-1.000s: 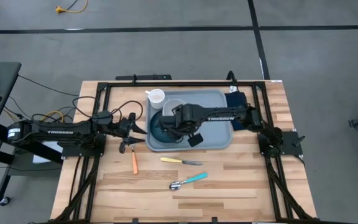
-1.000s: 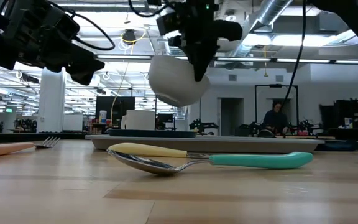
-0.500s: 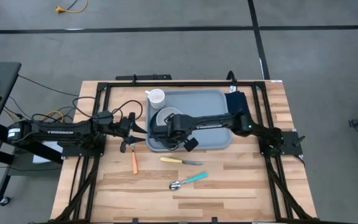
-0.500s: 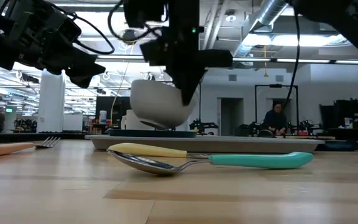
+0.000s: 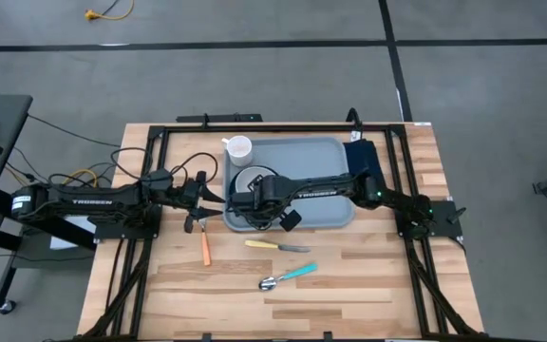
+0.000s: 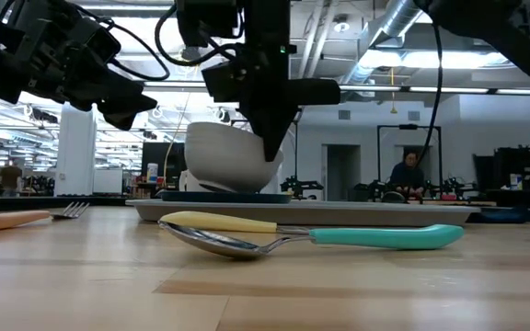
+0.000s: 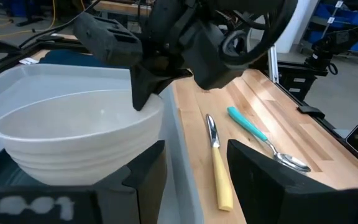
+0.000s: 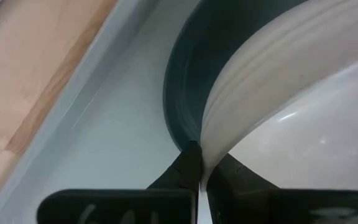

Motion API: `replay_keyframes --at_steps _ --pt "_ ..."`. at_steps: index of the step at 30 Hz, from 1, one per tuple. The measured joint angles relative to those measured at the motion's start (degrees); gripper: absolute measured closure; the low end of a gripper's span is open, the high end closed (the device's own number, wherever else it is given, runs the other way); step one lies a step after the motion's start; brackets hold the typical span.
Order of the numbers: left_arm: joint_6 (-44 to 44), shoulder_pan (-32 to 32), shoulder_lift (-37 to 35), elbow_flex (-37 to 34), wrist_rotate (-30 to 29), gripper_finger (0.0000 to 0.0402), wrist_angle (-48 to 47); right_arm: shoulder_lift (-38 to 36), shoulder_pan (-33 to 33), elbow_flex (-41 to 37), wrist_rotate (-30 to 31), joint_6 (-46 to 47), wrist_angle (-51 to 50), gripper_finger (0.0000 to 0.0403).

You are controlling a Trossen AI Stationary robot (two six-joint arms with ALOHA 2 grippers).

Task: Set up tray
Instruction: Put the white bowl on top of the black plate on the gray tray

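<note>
The tray [image 5: 321,190] lies under the right gripper [image 5: 254,198], which pinches the rim of a white bowl [image 6: 228,156] over the dark plate [image 8: 185,99]. The low view shows the bowl just above the plate. The left gripper [image 5: 200,190] waits beside the tray, fingers apart and holding nothing.

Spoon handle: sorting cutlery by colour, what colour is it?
Teal, on the spoon lying on the wooden table; clearest in the low view.
</note>
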Motion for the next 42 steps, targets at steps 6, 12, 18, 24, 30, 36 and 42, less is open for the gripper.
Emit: replay_keyframes --at_steps 6,12,18,24,30,36,42 --pt "0.01 0.0 0.0 0.0 0.0 0.0242 -0.09 0.0 -0.57 0.0 -0.76 0.0 -0.35 0.0403" --pt "-0.02 0.0 0.0 0.0 0.02 0.0242 -0.28 0.0 -1.29 0.0 -1.32 -0.31 1.06 0.0403" --pt "-0.04 0.0 0.0 0.0 0.04 0.0242 -0.33 0.0 -1.24 0.0 -1.21 0.08 1.14 0.0403" --pt "-0.07 0.0 0.0 0.0 0.04 0.0242 -0.35 0.0 -0.8 -1.13 0.43 4.08 1.2 0.0403" --pt "-0.09 0.0 0.0 0.0 0.05 0.0242 -0.35 0.02 -0.32 -1.31 1.38 5.05 1.14 0.0403" --pt "-0.11 0.0 0.0 0.0 0.07 0.0242 -0.35 0.02 -0.56 -1.31 0.55 4.32 1.14 0.0403" --pt "-0.11 0.0 0.0 -0.02 0.09 0.0242 -0.35 0.02 -0.48 -1.31 0.45 4.13 1.78 0.0403"
